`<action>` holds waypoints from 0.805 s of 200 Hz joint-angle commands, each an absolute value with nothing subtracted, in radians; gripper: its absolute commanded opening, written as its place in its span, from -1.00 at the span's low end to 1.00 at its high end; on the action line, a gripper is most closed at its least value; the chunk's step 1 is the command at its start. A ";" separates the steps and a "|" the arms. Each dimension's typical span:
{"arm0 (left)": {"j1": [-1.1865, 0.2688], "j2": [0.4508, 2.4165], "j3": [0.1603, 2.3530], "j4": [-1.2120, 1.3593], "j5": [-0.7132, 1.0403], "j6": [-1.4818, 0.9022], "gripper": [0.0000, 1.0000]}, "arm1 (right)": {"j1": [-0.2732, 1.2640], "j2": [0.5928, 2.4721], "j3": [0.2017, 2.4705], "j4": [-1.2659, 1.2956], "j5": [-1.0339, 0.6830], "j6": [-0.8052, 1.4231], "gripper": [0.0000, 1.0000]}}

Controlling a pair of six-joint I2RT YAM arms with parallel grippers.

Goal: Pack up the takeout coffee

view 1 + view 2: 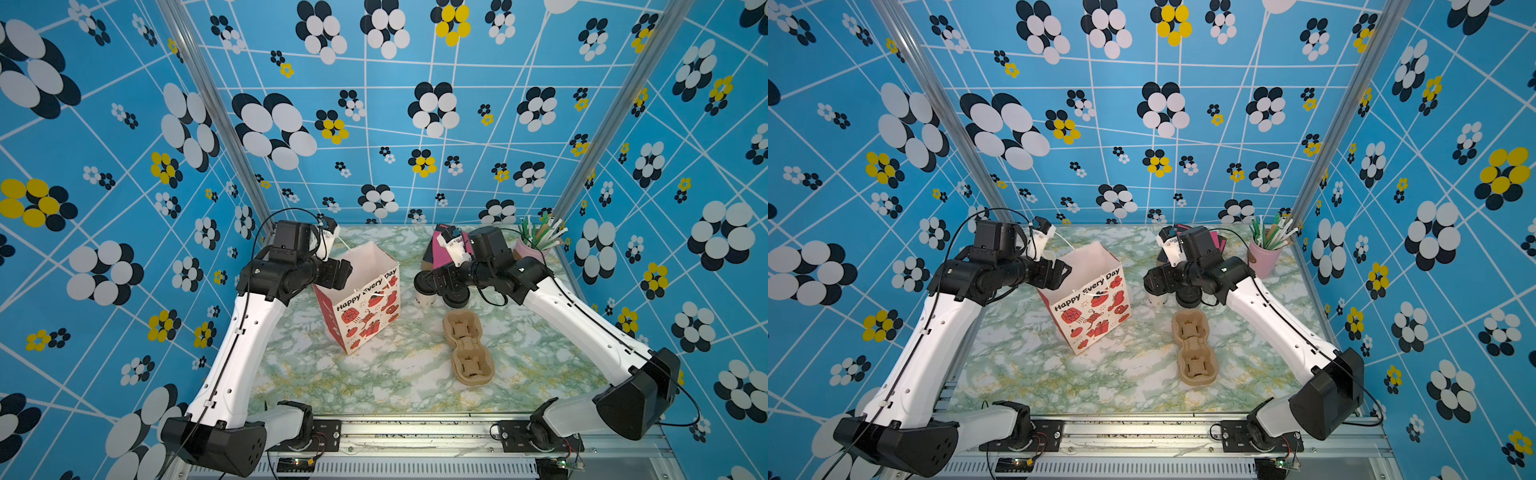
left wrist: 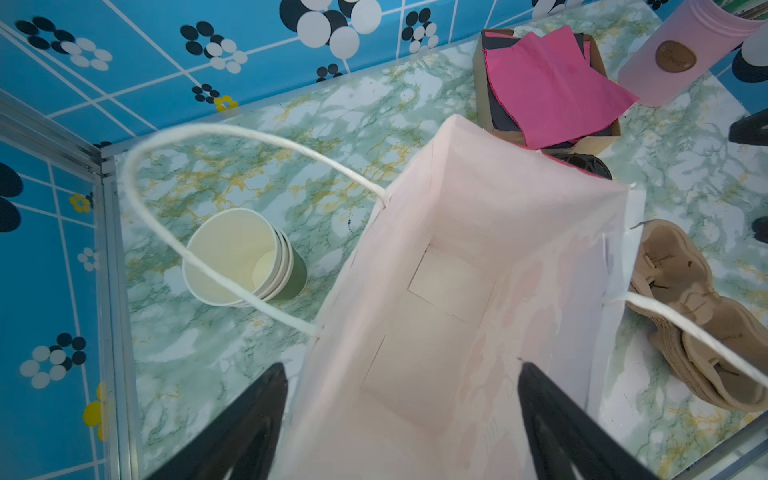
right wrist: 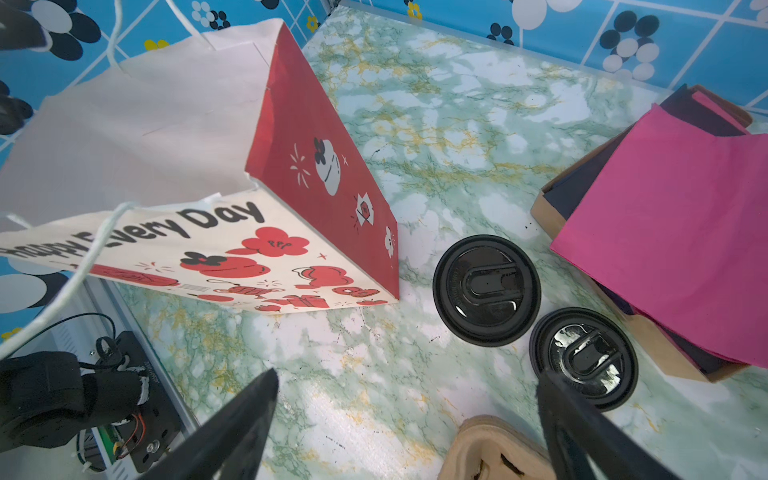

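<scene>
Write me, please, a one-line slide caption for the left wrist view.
Open left hand above the empty gift bag, stacked paper cups beside it.

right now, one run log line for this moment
left gripper: open at gift bag mouth | right gripper: open, empty, near takeout coffee | takeout coffee: on table beside bag | gift bag: upright, empty

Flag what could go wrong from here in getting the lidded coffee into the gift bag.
1. The left hand is open astride the rim of the gift bag, not gripping it; the empty bag could tip when the cup goes in.
2. The takeout coffee stands right beside the loose lids; the open right hand might catch those instead.
3. A cord handle arches beside the opening and could snag.
</scene>
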State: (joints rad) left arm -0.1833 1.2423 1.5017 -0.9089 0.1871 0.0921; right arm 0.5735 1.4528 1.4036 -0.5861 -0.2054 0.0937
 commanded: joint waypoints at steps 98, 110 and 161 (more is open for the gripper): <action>-0.400 1.389 1.745 -0.910 0.148 -0.285 0.83 | 0.573 1.392 1.399 -0.576 -0.011 0.056 0.98; -0.407 1.443 1.774 -0.954 0.098 -0.340 0.82 | 0.570 1.379 1.387 -0.578 0.005 0.055 0.98; -0.445 1.534 1.723 -0.841 0.064 -0.498 0.63 | 0.552 1.333 1.319 -0.556 0.023 0.063 0.98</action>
State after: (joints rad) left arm -0.4229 1.5303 1.7393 -0.8913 0.1005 -0.3904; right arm 0.5629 1.3598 1.3552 -0.5777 -0.0078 0.0666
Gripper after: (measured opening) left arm 0.848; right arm 0.991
